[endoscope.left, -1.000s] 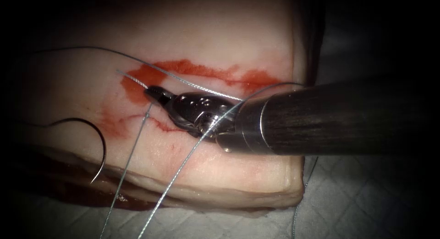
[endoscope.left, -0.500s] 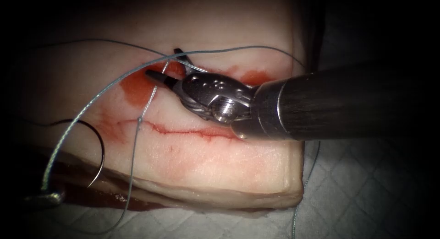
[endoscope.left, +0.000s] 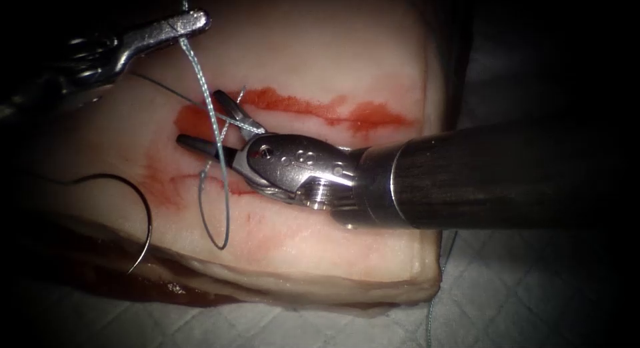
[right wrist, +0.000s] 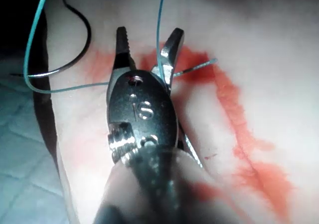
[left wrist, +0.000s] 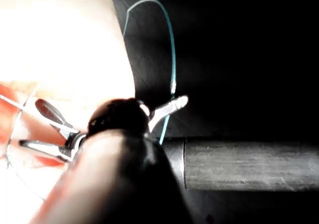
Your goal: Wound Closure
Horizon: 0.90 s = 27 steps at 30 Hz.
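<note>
Endoscope view puts your needle (endoscope.left: 137,218) at the lower left of the frame, lying free on the tissue (endoscope.left: 320,48) near its front edge, left of the cut (endoscope.left: 267,190); neither tool holds it, and its tip does not look buried in the tissue. From its upper end a dark strand runs off to the left edge.

Your thread (endoscope.left: 212,125) drops from the left tool (endoscope.left: 187,21) at the upper left, passes between the parted jaws of the right tool (endoscope.left: 203,121) near the centre, and curls into a loop over the cut's left end just below them. A short free end sticks up beside the upper jaw.

Your left tool's jaws are pressed together on the thread near their tip. Your right tool's jaws stand apart and grip nothing; the thread merely lies between them. In the right wrist view the right tool (right wrist: 147,42) shows the same gap, with the thread (right wrist: 160,20) running down beside one jaw and the needle (right wrist: 82,35) curving nearby.

Red fluid (endoscope.left: 320,108) streaks the tissue above the cut, behind the right tool. A quilted white cloth (endoscope.left: 507,288) lies under the tissue at the lower right.
</note>
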{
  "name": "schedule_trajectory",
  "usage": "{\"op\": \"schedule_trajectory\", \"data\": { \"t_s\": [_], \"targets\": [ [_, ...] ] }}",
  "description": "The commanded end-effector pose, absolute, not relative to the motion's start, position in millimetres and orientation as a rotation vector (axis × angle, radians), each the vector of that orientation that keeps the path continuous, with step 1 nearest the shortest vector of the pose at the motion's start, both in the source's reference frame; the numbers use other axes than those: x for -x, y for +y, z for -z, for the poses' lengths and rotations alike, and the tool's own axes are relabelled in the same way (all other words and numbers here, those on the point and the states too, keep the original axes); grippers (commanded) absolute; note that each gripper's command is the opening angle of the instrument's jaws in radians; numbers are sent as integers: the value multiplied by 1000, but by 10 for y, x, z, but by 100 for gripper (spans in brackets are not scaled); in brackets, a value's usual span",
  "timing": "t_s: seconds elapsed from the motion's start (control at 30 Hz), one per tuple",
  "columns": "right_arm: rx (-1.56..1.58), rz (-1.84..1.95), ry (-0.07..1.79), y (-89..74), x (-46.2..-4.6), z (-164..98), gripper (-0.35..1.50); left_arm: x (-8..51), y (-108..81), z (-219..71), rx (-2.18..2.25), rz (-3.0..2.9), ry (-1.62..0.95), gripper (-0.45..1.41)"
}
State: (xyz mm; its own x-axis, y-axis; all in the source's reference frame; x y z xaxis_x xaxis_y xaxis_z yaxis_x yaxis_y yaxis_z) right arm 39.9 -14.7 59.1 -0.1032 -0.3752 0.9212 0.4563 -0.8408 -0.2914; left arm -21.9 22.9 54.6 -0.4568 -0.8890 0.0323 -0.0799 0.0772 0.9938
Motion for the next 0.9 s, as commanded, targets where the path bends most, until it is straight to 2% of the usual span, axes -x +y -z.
{"op": "schedule_trajectory", "data": {
  "t_s": [0.03,0.13,0.2,0.23,0.4,0.5,0.57,0.67,0.9],
  "targets": [
    [1669,2011,-65,-152,-410,-601,114,227,240,-562,-979,1455,-1649,-45],
    [1744,2054,-16,-154,-411,-604,111,232,255,-589,-971,1448,-1655,-45],
    [1808,2087,-6,-153,-411,-603,96,232,260,-605,-964,1442,-1659,-45],
    [1831,2088,5,-152,-411,-602,96,232,261,-612,-961,1438,-1661,-45],
    [1884,2077,42,-149,-409,-600,104,226,260,-641,-976,1429,-1667,-45],
    [1812,2078,-67,-139,-406,-595,133,221,253,-639,-976,1427,-1667,-45],
    [1763,2066,-109,-133,-405,-590,136,217,246,-631,-978,1428,-1665,-45],
    [1712,2034,-163,-128,-401,-575,131,215,239,-619,-979,1433,-1663,-45],
    [1665,2007,-205,-132,-391,-551,133,215,237,-596,-984,1451,-1656,-45]
  ]
}}
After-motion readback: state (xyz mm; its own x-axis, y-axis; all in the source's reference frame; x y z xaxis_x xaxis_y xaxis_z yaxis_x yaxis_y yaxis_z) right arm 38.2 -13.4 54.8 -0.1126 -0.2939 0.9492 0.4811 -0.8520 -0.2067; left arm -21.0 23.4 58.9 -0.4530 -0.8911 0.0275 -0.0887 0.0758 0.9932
